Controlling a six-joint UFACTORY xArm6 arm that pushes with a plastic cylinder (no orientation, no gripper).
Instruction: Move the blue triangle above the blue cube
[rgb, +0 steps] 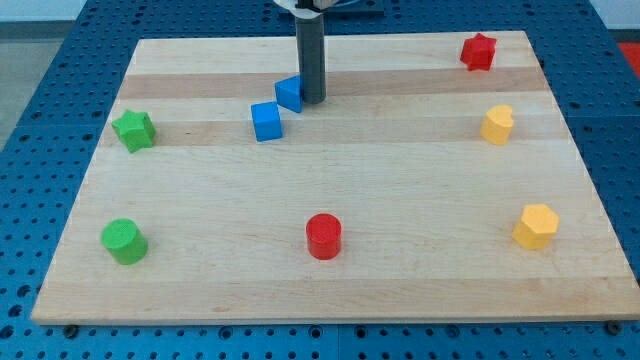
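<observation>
The blue triangle (289, 94) lies on the wooden board near the view's top, left of centre. The blue cube (266, 121) sits just below it and slightly to the left, their corners close together. My dark rod comes down from the view's top and my tip (313, 100) rests on the board right against the triangle's right side.
A green star (133, 130) lies at the left, a green cylinder (124, 241) at the bottom left, a red cylinder (323, 236) at the bottom centre. A red star (479, 51), a yellow heart (497, 125) and a yellow hexagon (536, 226) line the right side.
</observation>
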